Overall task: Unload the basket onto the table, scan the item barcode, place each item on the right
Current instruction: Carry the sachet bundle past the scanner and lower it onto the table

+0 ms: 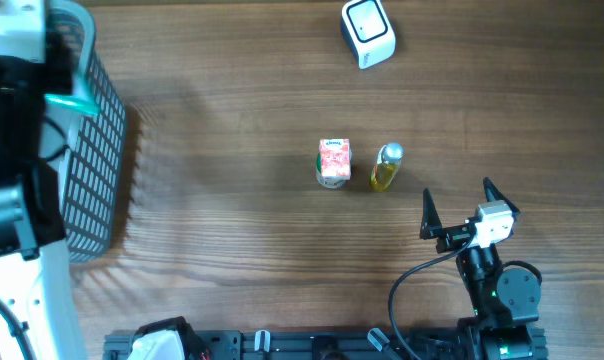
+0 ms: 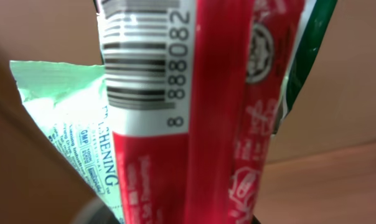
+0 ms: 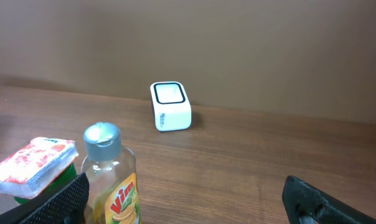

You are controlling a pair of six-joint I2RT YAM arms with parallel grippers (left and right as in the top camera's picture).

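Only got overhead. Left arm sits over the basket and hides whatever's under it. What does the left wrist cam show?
Observer: A red packet fills most of the frame, standing on end, very close to the lens.
Operator: Barcode visible on it?
Observer: Yes. There's a barcode on a white panel at its upper left, facing the wrist camera. The top edge of the frame cuts off the bars.
Operator: Anything else in that shot?
Observer: A mint-green packet with small print sits behind the red one, sticking out to its left.
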